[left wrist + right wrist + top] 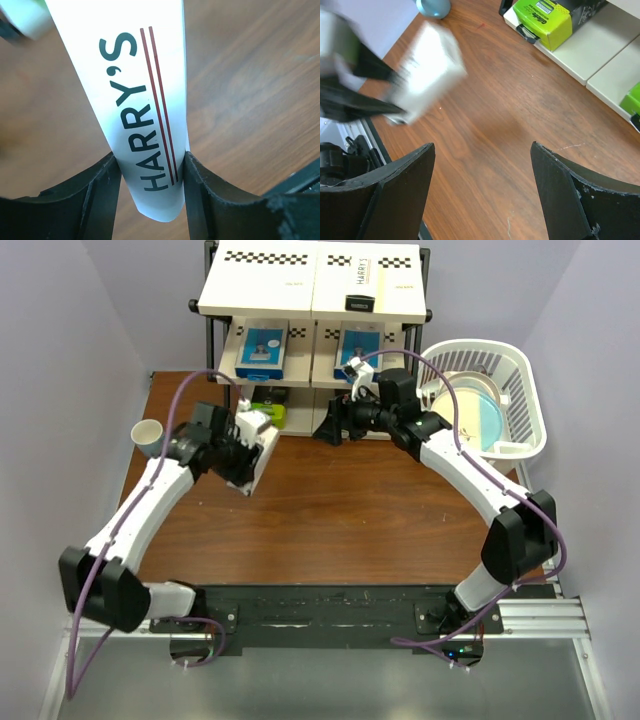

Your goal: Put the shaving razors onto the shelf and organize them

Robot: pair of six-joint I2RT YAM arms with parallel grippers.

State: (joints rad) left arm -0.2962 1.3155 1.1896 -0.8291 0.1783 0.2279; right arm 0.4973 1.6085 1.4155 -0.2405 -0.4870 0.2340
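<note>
My left gripper [150, 165] is shut on the near end of a long white "HARRY'S" razor box [135, 75]. It holds the box [260, 448] above the table's left half, in front of the shelf [225, 302]. A second white box [362, 285] lies on the top board. Two blue-and-white boxes [262, 348] [355, 345] sit on the middle tier. Two black boxes with lime-green ends [542, 17] [632, 100] rest on the bottom board. My right gripper [482, 150] hangs open over bare wood by the shelf's lower front [328, 430], holding nothing.
A white plastic basket [525, 390] with a white-and-blue plate [480, 415] stands right of the shelf, close behind the right arm. A paper cup [148, 433] sits at the table's left edge beside the left arm.
</note>
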